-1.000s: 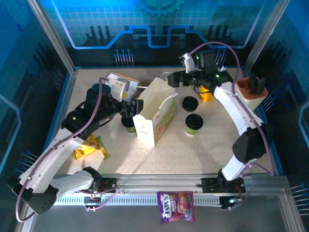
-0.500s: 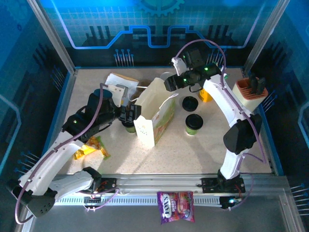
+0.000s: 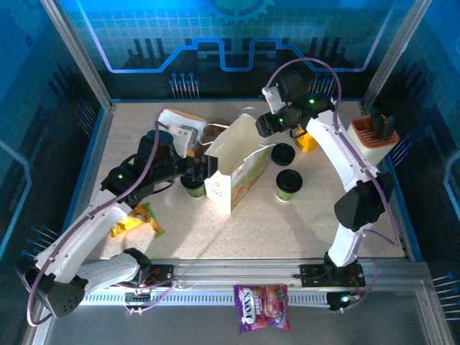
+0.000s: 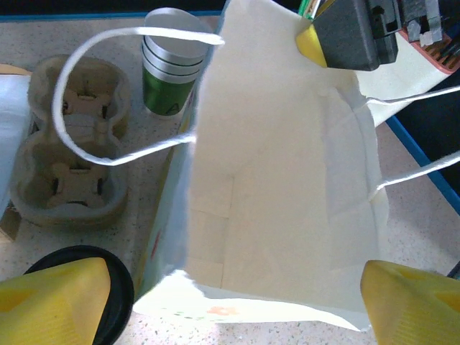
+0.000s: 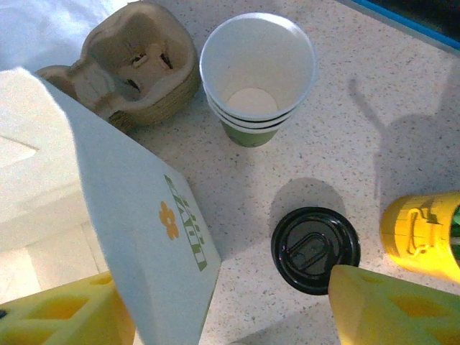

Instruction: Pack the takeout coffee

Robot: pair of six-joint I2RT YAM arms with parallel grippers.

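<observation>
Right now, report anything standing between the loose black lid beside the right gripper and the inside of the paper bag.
Only the side wall of the paper bag separates the loose black lid from the bag's inside. The right gripper straddles that wall at its rim, jaws apart. The bag's mouth is open on top.

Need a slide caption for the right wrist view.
Right gripper straddles the wall of the paper bag, with a loose black cup lid, stacked empty cups and a cardboard carrier beside it.

Open paper bag (image 4: pixel 287 180); loose black lid alongside
</observation>
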